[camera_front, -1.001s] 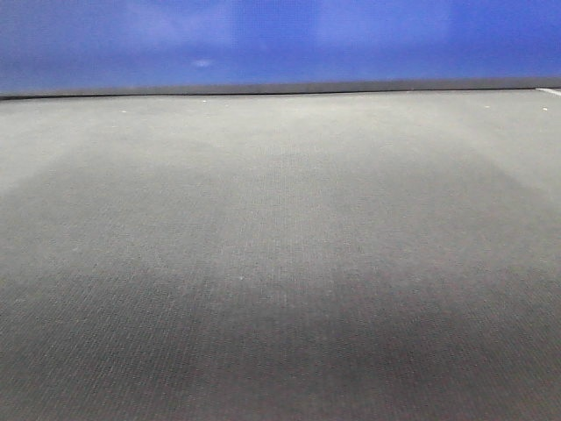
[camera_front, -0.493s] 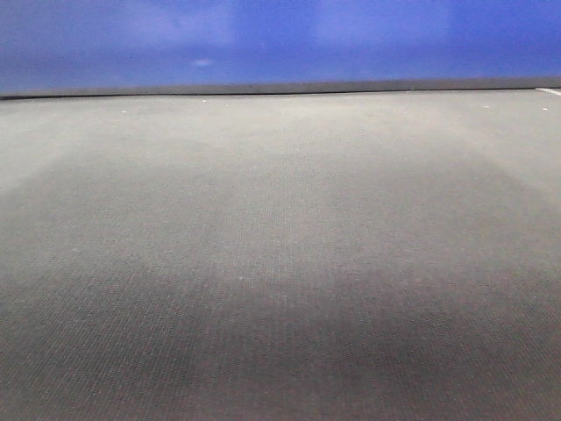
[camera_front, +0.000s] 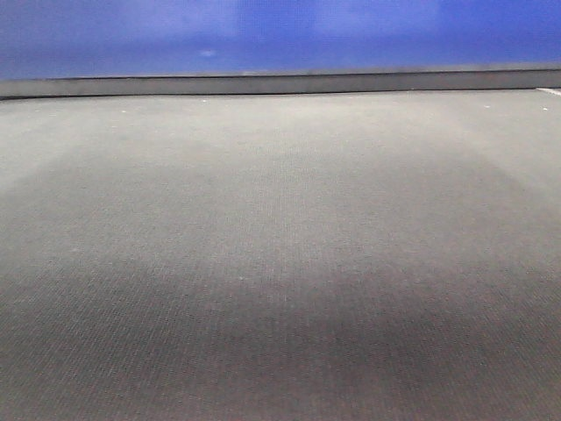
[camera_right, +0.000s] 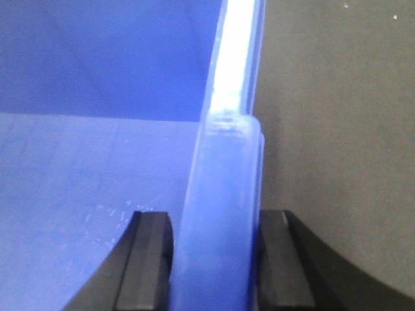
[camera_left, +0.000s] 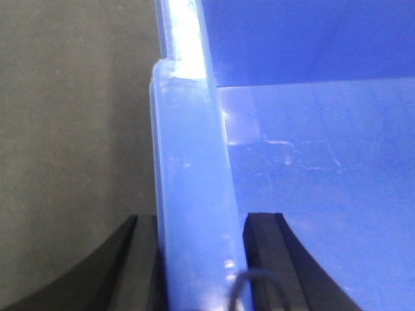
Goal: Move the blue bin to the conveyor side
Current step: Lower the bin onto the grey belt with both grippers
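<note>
The blue bin (camera_front: 280,35) spans the whole width at the top of the front view, its lower edge just above the far part of the dark woven conveyor belt (camera_front: 280,246). In the left wrist view my left gripper (camera_left: 201,227) is shut on the bin's left rim (camera_left: 191,149), with one black finger (camera_left: 139,259) outside over the belt (camera_left: 71,129) and one inside. In the right wrist view my right gripper (camera_right: 216,227) is shut on the right rim (camera_right: 224,168), with one finger (camera_right: 279,259) outside over the belt (camera_right: 331,129). The bin's inside looks empty.
A grey band (camera_front: 280,84) shows under the bin's lower edge. A small pale edge (camera_front: 550,90) sits at the belt's far right. The belt stretches from the bin towards the camera.
In the front view the bin's lower edge has risen a little, and the grey band beneath it has widened. The belt looks the same.
</note>
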Available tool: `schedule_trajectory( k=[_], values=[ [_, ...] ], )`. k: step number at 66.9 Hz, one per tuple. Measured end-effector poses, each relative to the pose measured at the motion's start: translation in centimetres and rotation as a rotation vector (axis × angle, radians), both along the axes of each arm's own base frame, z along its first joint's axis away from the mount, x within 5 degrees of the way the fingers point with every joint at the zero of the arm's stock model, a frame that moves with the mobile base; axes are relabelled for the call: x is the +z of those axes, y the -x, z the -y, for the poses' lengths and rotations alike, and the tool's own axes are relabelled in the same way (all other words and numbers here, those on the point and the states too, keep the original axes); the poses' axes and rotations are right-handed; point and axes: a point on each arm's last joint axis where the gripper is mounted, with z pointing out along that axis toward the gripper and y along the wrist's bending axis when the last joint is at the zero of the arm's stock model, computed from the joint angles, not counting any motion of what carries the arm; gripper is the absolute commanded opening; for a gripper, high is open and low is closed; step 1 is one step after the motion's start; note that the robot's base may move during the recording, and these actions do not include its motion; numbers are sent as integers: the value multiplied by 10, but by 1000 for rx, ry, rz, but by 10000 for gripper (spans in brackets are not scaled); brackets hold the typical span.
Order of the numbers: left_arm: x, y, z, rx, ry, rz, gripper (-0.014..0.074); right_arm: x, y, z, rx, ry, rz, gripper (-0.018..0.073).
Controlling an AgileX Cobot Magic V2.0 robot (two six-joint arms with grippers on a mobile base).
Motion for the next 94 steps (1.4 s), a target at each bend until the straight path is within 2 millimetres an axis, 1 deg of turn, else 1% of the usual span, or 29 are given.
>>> schedule_trajectory(
  k=[3, 9, 17, 22, 27, 32, 38, 48, 53, 61, 65, 67, 71, 72, 78, 79, 80, 84, 87, 94],
  values=[
    [-1, -8, 0, 3, -9, 0, -10, -2, -7, -2, -4, 6, -2, -82],
    [-7, -30, 0, 11, -33, -8, -10, -8, -28, -7, -11, 20, -5, -82],
    [-20, -62, -1, 24, -77, -30, -10, -21, -63, -17, -14, 38, -18, -82],
    [-32, -82, -1, 28, -97, -62, -10, -34, -87, -24, -16, 51, -33, -82],
    [-44, -99, 0, 28, -110, -94, -10, -45, -108, -29, -17, 63, -43, -82],
    [-55, -115, 0, 28, -121, -114, -10, -58, -124, -33, -19, 76, -68, -82],
    [-68, -133, 1, 24, -133, -130, -10, -77, -144, -38, -20, 104, -119, -82],
    [-91, -159, 3, 18, -149, -177, -10, -105, -168, -44, -23, 137, -196, -82],
    [-103, -168, 3, 16, -154, -210, -10, -117, -177, -46, -20, 151, -223, -82],
    [-119, -180, 2, 18, -161, -254, 34, -130, -187, -49, -19, 161, -254, -60],
    [-123, -183, 2, 17, -164, -267, 92, -134, -189, -50, -18, 164, -263, -15],
    [-124, -183, 2, 17, -166, -266, 142, -136, -191, -50, -18, 165, -265, 7],
    [-125, -184, 2, 17, -170, -268, 242, -137, -192, -51, -18, 165, -265, 109],
    [-125, -184, 2, 17, -169, -268, 282, -137, -192, -51, -18, 165, -263, 168],
    [-121, -186, 2, 15, -168, -236, 459, -136, -193, -52, -14, 156, -241, 377],
    [-120, -187, 3, 15, -166, -229, 484, -135, -194, -52, -13, 152, -230, 431],
    [-119, -187, 3, 15, -165, -223, 507, -133, -194, -52, -13, 146, -220, 449],
    [-116, -186, 3, 13, -165, -210, 590, -128, -194, -53, -10, 136, -190, 578],
    [-116, -186, 4, 13, -160, -212, 612, -126, -194, -54, -7, 133, -180, 568],
    [-113, -181, 3, 15, -161, -227, 601, -121, -190, -53, -6, 131, -169, 542]
  ],
)
